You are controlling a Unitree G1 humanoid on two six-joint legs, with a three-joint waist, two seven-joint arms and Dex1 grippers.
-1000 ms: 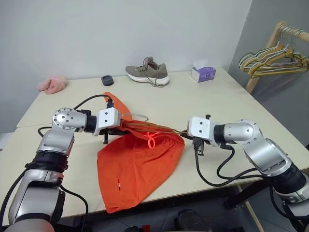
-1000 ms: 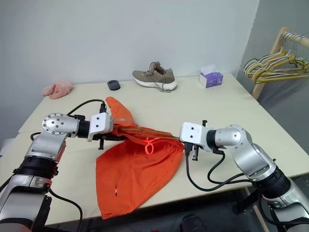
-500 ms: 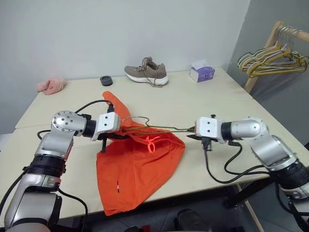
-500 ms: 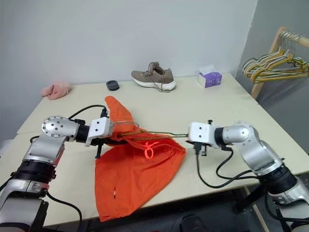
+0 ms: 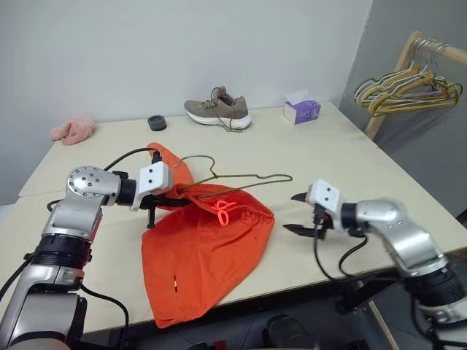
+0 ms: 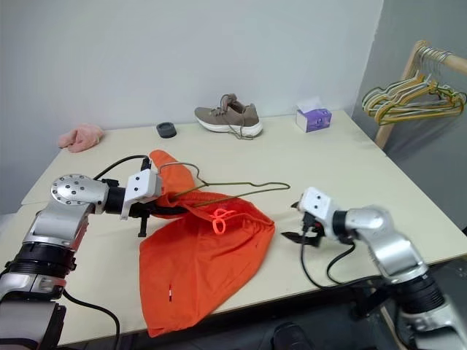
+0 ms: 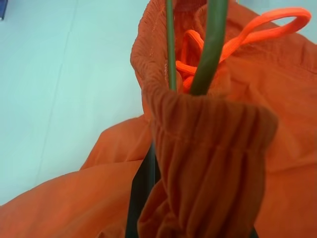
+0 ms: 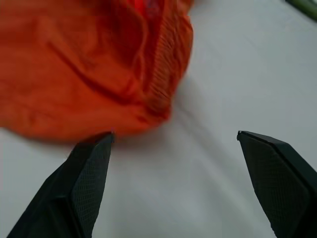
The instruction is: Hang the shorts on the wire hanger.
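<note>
The orange shorts hang slack over the beige table, their gathered waistband bunched round one end of the thin olive wire hanger. The left gripper is clamped on that bunch. From there the hanger's long axis runs across the table toward the right gripper, whose fingers gape wide, holding nothing, just short of the free wire end. That right arm looks best placed to take the free side of the waistband. Soft cloth, stiff springy wire.
</note>
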